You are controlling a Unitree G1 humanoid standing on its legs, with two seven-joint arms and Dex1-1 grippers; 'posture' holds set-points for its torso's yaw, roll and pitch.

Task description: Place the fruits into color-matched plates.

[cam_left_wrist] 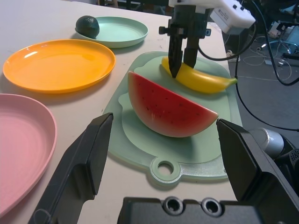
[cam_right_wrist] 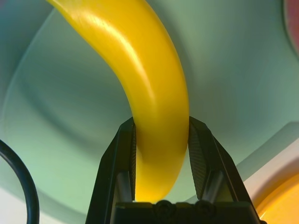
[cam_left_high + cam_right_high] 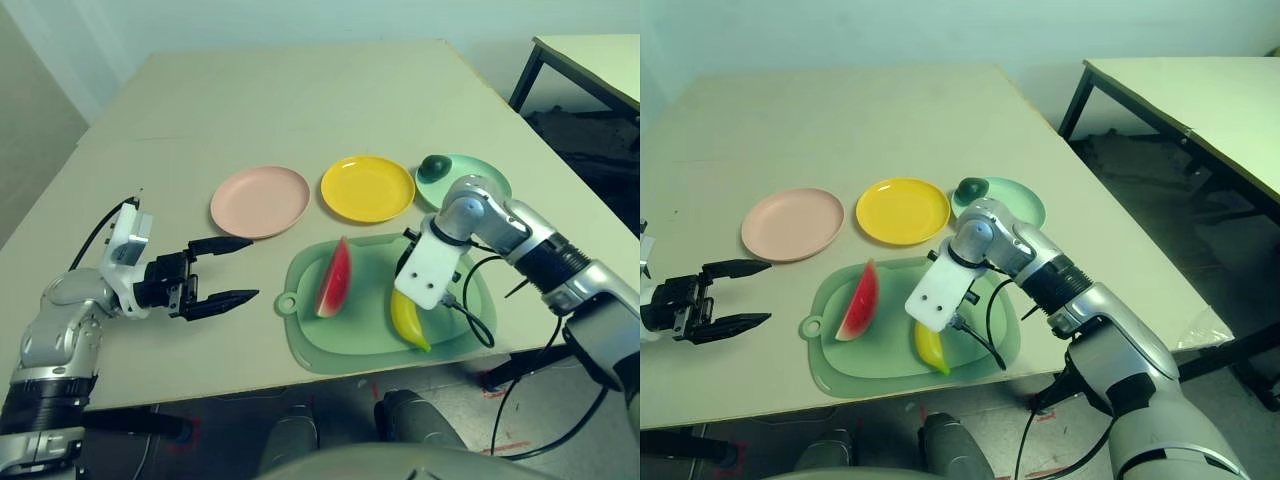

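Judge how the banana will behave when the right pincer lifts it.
The banana looks like glossy moulded plastic, so probably stiff and light. Its sheen suggests it could slip. The right pincer grips near one end, so the long free end may swing down.

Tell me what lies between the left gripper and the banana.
The watermelon wedge, on the green mat, lies between the left gripper and banana, in the head views.

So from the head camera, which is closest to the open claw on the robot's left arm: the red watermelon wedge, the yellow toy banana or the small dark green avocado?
From the left gripper:
1. Red watermelon wedge, standing on the near left part of the green cutting mat.
2. Yellow toy banana, on the mat's right side, clamped by the right gripper.
3. Small dark green avocado, on the far mint green plate.
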